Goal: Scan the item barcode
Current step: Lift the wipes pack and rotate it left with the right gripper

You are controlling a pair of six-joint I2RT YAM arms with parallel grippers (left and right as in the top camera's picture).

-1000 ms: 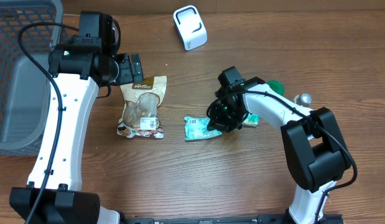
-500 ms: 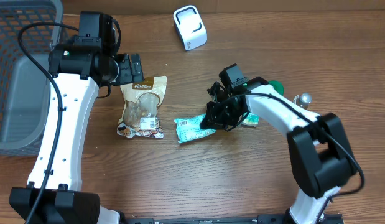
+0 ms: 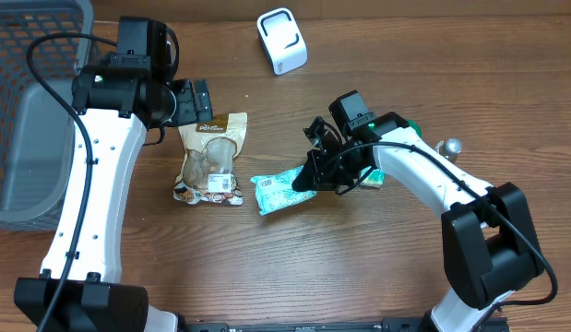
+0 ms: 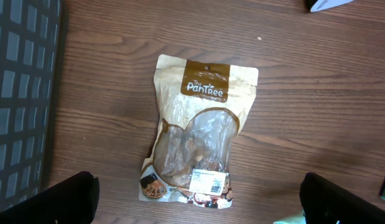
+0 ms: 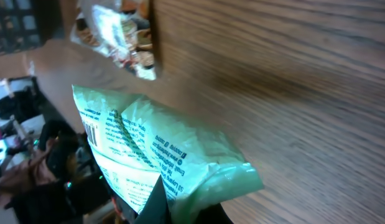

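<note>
While the right gripper [image 3: 315, 173] is clenched on one end of the green packet [image 3: 278, 191], the rest of the packet sticks out from it toward the left edge of the table [image 3: 359, 267], near the table's middle. The overhead view does not settle whether its free end touches the wood. In the right wrist view the packet [image 5: 161, 155] fills the lower middle, its printed side facing the camera, with a barcode [image 5: 91, 132] near its far end. Just past the right arm, toward the right edge, lie a pale green item [image 3: 373, 178], a dark green round thing [image 3: 410, 126] and a small silver knob [image 3: 450, 146].

The left gripper [image 3: 195, 101] hangs released, jaws wide and holding nothing, over the top end of a tan snack pouch [image 3: 211, 157]. Its fingers [image 4: 61, 199] show only as dark tips in the lower corners of the left wrist view, with the pouch [image 4: 195, 146] flat on the table between them, a white label [image 4: 208, 182] at its lower end. The pouch lies just left of the packet, apart from it. A white scanner [image 3: 282, 41] stands near the far edge, well apart from both. A dark mesh basket [image 3: 27, 92] sits at the far left corner.
</note>
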